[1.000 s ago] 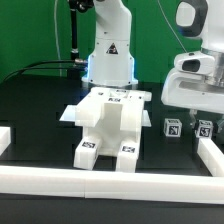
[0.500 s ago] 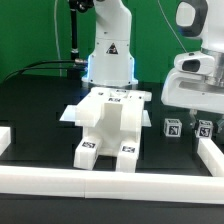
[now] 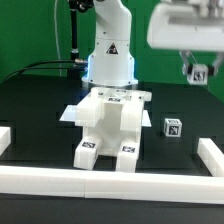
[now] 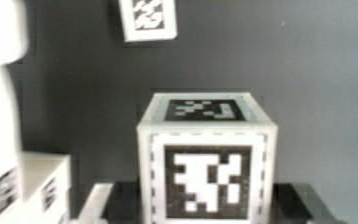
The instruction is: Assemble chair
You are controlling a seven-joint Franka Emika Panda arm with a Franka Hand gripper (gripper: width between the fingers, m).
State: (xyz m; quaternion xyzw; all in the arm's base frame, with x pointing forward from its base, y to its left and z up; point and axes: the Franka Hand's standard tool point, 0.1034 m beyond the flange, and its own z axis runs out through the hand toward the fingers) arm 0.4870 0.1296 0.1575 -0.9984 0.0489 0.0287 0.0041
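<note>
A partly built white chair body (image 3: 108, 125) with tagged faces stands mid-table. My gripper (image 3: 197, 66) hangs high at the exterior view's right, shut on a small white tagged block (image 3: 198, 73) that is lifted well above the table. In the wrist view that block (image 4: 202, 160) sits upright between my dark fingers (image 4: 108, 200), and my gripper (image 4: 202, 205) closes on its upper part. A second small tagged block (image 3: 173, 127) rests on the table below and to the left of my gripper.
White rails border the work area at the front (image 3: 110, 182), right (image 3: 211, 155) and left (image 3: 5, 138). The arm's base (image 3: 108, 55) stands behind the chair body. The wrist view shows a tagged white piece (image 4: 146, 18) and white parts (image 4: 34, 188) on the table.
My gripper has risen from table level at the right, taking one of the two small tagged blocks up with it. The other block has stayed on the table.
</note>
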